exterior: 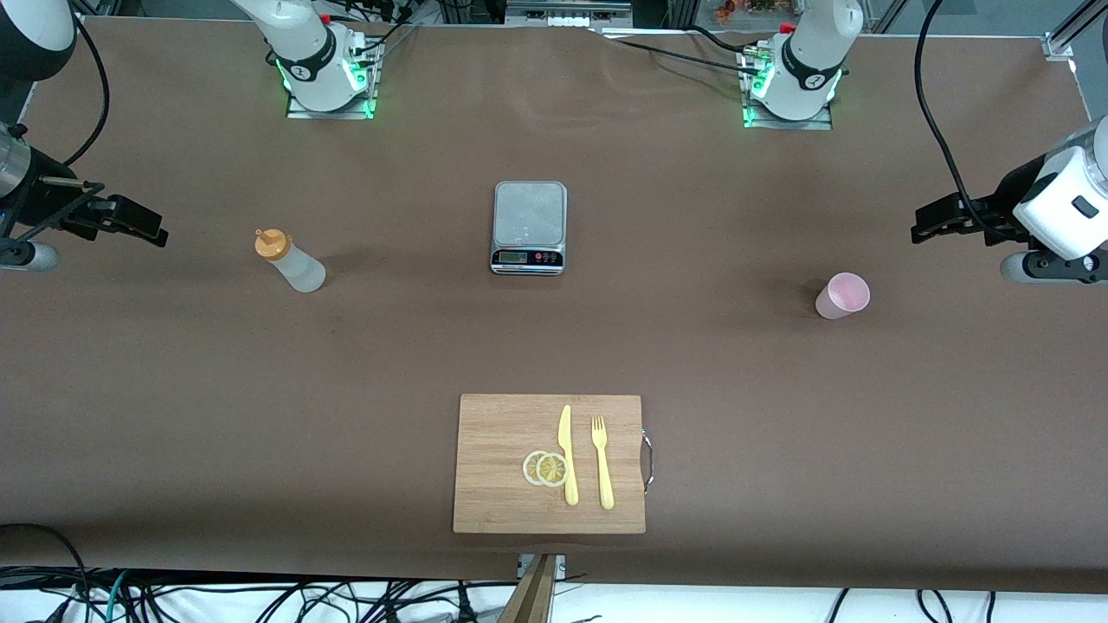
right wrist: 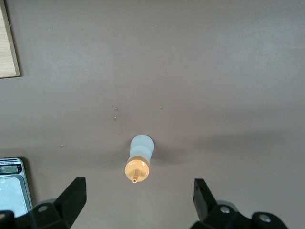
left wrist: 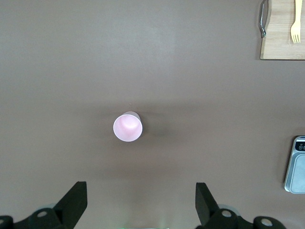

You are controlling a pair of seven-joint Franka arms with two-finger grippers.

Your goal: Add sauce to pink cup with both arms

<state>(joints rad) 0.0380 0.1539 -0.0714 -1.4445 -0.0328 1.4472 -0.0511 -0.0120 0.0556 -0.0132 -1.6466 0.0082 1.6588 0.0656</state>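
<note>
1 sauce (exterior: 290,260), 1 pink cup (exterior: 842,296); left gripper (left wrist: 140,202), right gripper (right wrist: 139,199) spread, empty.

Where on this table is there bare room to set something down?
Bare cloth lies between the sauce bottle and the scale, between the scale and the pink cup, and between the scale and the cutting board. Only the board is crowded: knife, fork, lemon slices.

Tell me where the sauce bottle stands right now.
The sauce bottle stands upright on the table toward the right arm's end, level with the kitchen scale and apart from it; the open right gripper hangs above it.
</note>
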